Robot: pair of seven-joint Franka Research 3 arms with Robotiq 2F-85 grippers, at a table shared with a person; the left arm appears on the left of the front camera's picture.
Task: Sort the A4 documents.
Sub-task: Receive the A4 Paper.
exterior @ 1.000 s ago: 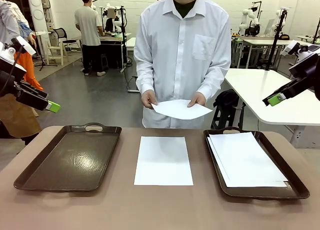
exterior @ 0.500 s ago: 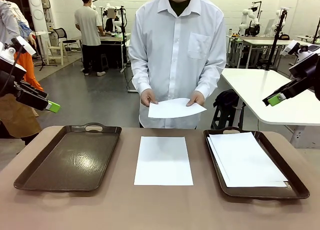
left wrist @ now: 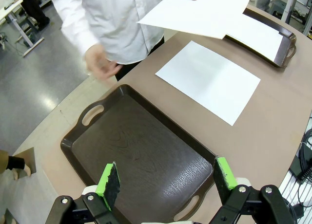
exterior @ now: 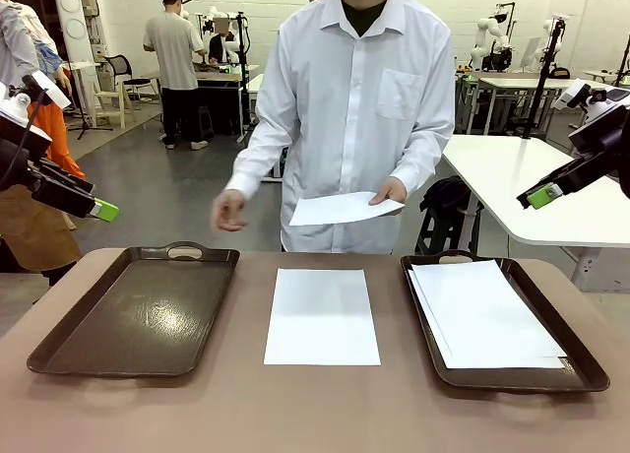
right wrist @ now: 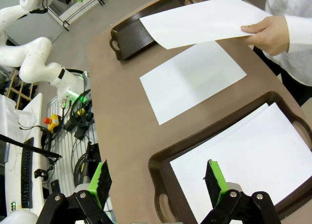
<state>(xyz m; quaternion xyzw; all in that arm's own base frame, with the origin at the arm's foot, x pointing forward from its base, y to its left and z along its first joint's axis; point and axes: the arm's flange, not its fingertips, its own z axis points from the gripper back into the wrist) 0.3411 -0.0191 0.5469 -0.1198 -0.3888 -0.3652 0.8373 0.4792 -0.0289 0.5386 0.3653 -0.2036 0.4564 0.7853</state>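
Note:
One white A4 sheet [exterior: 322,315] lies flat on the table between two dark brown trays, seen too as a sheet [left wrist: 208,80] and a sheet [right wrist: 192,80] from the wrists. The right tray [exterior: 591,366] holds a stack of sheets [exterior: 484,313], also the stack [right wrist: 248,160]. The left tray [exterior: 69,350] is bare, as is the tray [left wrist: 141,151]. A person in a white shirt holds another sheet [exterior: 340,209] above the far edge in one hand [exterior: 390,192]; the other hand [exterior: 228,211] hangs free over the left tray's far end. My left gripper [left wrist: 165,177] hovers open above the left tray. My right gripper [right wrist: 158,177] is open above the right tray.
The brown table [exterior: 315,414] has bare surface along the near edge and between the trays. A white table [exterior: 551,192] stands behind at the right. Other people and workbenches fill the background at the far left.
The person let go of the held sheet with one hand and swung that hand out toward the left tray. The sheet stays in the other hand. Both arms kept still.

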